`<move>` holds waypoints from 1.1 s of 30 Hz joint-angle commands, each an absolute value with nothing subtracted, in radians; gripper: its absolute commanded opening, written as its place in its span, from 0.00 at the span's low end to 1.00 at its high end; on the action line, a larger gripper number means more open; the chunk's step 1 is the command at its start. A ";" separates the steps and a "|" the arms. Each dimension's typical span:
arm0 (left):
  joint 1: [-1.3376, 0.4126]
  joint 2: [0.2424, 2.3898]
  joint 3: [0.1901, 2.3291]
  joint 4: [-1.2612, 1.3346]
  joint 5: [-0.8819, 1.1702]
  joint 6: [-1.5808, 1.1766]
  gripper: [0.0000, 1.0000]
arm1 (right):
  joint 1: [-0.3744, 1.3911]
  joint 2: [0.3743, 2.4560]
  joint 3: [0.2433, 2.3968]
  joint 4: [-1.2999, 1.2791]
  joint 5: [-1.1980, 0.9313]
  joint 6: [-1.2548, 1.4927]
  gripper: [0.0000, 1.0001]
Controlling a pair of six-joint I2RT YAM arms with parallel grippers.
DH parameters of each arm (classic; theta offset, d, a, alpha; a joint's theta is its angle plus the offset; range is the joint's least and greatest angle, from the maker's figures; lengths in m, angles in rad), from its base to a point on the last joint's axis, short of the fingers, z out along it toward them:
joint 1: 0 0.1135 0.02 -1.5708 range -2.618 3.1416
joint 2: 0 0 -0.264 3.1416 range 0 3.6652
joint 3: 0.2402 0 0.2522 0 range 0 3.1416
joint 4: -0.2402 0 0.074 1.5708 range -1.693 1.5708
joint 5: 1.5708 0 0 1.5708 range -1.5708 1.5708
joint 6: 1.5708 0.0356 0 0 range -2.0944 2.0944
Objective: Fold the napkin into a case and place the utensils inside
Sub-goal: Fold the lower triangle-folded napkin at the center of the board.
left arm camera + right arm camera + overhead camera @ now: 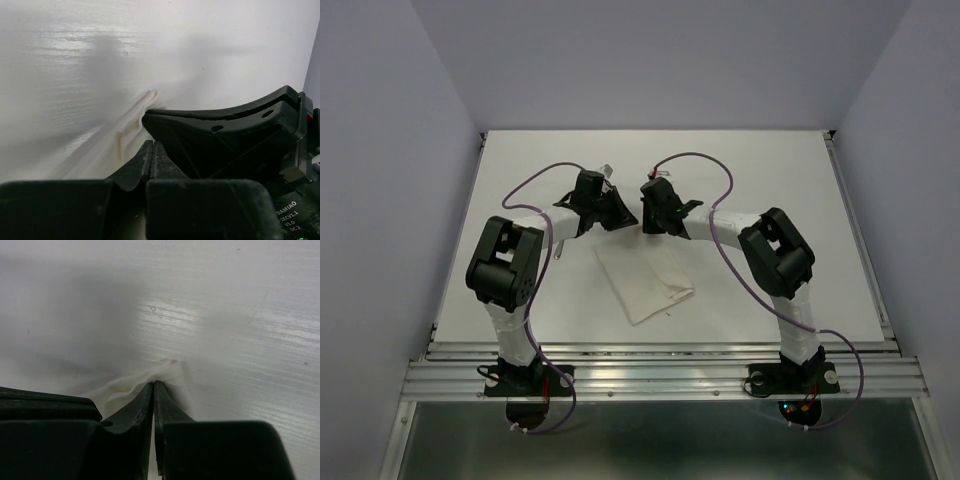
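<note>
From above, the napkin (645, 285) lies on the worktop (770, 180), with the left end effector (610, 215) and right end effector (652, 218) close together at its far edge. Left wrist: end effector closed, pinching a raised napkin fold. Right wrist: closed on bunched napkin.

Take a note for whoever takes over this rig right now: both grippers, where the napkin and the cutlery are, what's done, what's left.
The left gripper is shut, pinching an edge of the napkin.
The right gripper is shut on the same napkin, close beside the left one.
The napkin lies mid-table, partly folded, with its far edge at the grippers.
The end of a utensil is visible left of the napkin, under the left arm.
Done: a fold is under way, but there is no case yet.
Left: finish the case, pick up the utensils and slide them in.
</note>
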State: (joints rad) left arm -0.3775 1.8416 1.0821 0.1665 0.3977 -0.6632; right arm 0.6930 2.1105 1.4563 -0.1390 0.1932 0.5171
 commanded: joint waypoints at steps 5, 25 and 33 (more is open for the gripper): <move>-0.383 1.901 1.154 0.232 0.420 -0.718 0.00 | 0.684 2.108 1.482 -0.135 0.169 0.532 0.09; -0.382 2.019 1.186 0.184 0.385 -0.672 0.00 | 0.684 1.820 1.326 -0.120 0.150 0.471 0.16; -0.379 2.025 1.215 0.160 0.383 -0.646 0.00 | 0.706 1.596 0.998 -0.144 0.088 0.517 0.15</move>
State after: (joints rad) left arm -0.3794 2.0140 1.1740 0.1940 0.3927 -0.6865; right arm 0.6910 1.6627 1.1038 -0.1368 0.1268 0.4931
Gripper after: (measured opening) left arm 0.047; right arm 0.155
